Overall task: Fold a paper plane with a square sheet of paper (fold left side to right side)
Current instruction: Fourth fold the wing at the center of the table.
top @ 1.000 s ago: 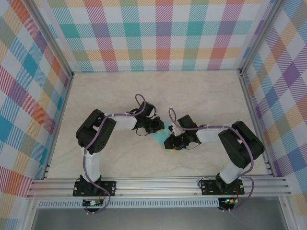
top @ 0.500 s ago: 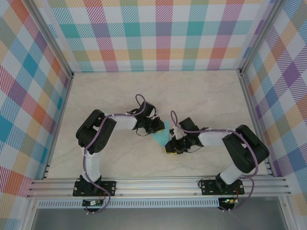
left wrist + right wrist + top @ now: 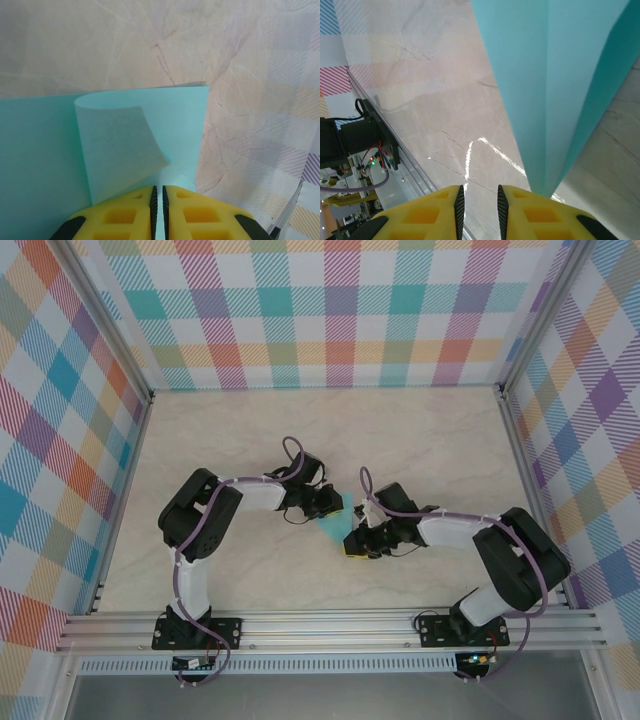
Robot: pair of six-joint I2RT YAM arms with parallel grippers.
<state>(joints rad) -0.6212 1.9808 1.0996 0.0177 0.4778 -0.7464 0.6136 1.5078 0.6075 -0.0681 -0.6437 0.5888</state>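
The turquoise square sheet of paper point(image 3: 334, 525) lies partly folded on the table between my two grippers. In the left wrist view the sheet point(image 3: 40, 150) has a flap point(image 3: 117, 150) curled up and over it. My left gripper point(image 3: 326, 504) is shut at the sheet's far edge. Its pads point(image 3: 158, 189) stand a sliver apart above the paper, with turquoise showing through the slit. My right gripper point(image 3: 355, 543) is at the near edge, open point(image 3: 479, 189), with bare table between its pads. The folded sheet point(image 3: 545, 75) runs down beside and under its right finger. No finished paper plane is in view.
The marble-look tabletop point(image 3: 420, 440) is boxed in by checked walls point(image 3: 330, 310) at the back and sides. An aluminium rail point(image 3: 330, 625) runs along the near edge, and shows in the right wrist view with a motor and cables point(image 3: 360, 140).
The right arm has shifted its elbow to the right and its gripper slightly toward the near edge, with the jaws a touch wider. The left arm and the sheet have stayed put.
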